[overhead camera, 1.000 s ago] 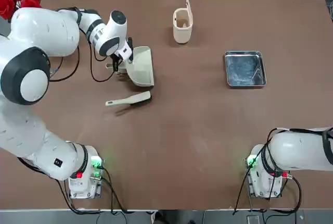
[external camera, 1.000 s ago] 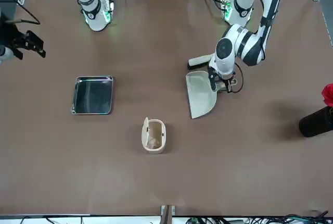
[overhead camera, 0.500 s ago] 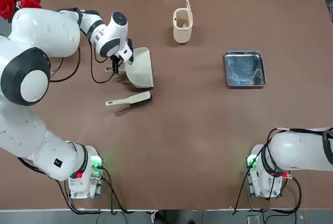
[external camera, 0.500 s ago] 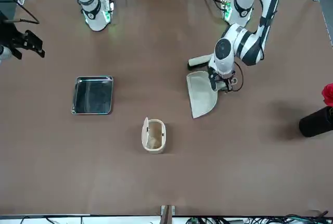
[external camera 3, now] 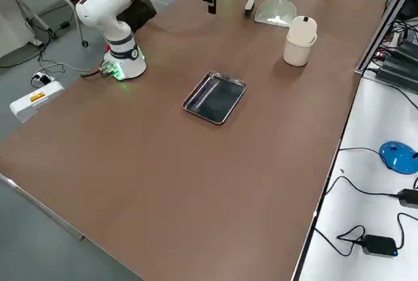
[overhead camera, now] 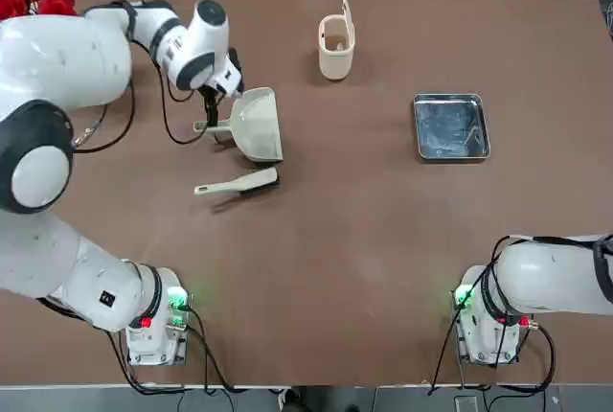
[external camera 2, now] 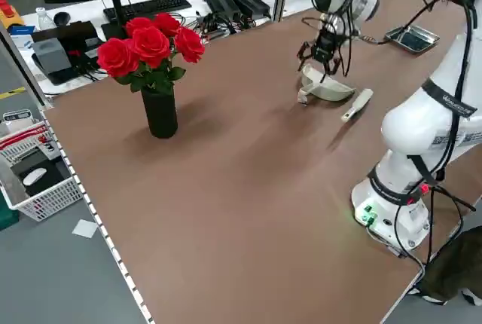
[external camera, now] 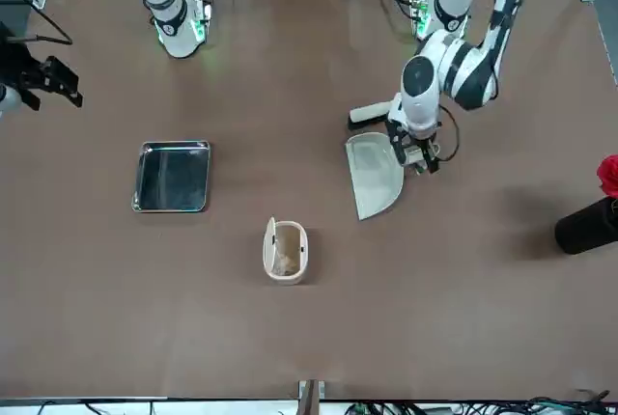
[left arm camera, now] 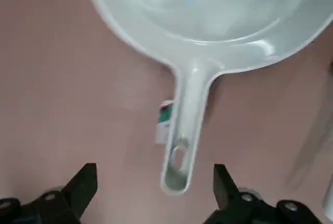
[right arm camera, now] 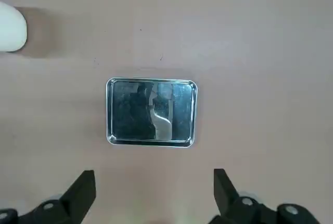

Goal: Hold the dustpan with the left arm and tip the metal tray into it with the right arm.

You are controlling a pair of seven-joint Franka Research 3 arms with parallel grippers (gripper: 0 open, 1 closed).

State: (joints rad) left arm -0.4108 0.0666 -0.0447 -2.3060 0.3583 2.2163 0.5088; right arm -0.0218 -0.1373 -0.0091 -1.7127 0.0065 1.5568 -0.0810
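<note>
The cream dustpan (overhead camera: 259,125) lies flat on the table at the far left, its thin handle (left arm camera: 182,140) pointing toward the table's left edge. My left gripper (overhead camera: 209,103) hovers open just above that handle, and in the left wrist view its fingers (left arm camera: 83,182) stand on either side of the handle's end without touching it. The shiny metal tray (overhead camera: 450,126) rests on the right half of the table. High over it, my right gripper (right arm camera: 153,182) hangs open with nothing in it; it shows at the left edge of the front view (external camera: 43,82).
A beige hand brush (overhead camera: 238,183) lies just on the near side of the dustpan. A cream cylindrical bin (overhead camera: 335,46) stands at the far middle. A dark vase of red roses (external camera 2: 151,53) stands at the far left corner.
My left gripper has opened, let go of the dustpan's handle and lifted slightly away. The dustpan has settled flat. The right arm has not moved.
</note>
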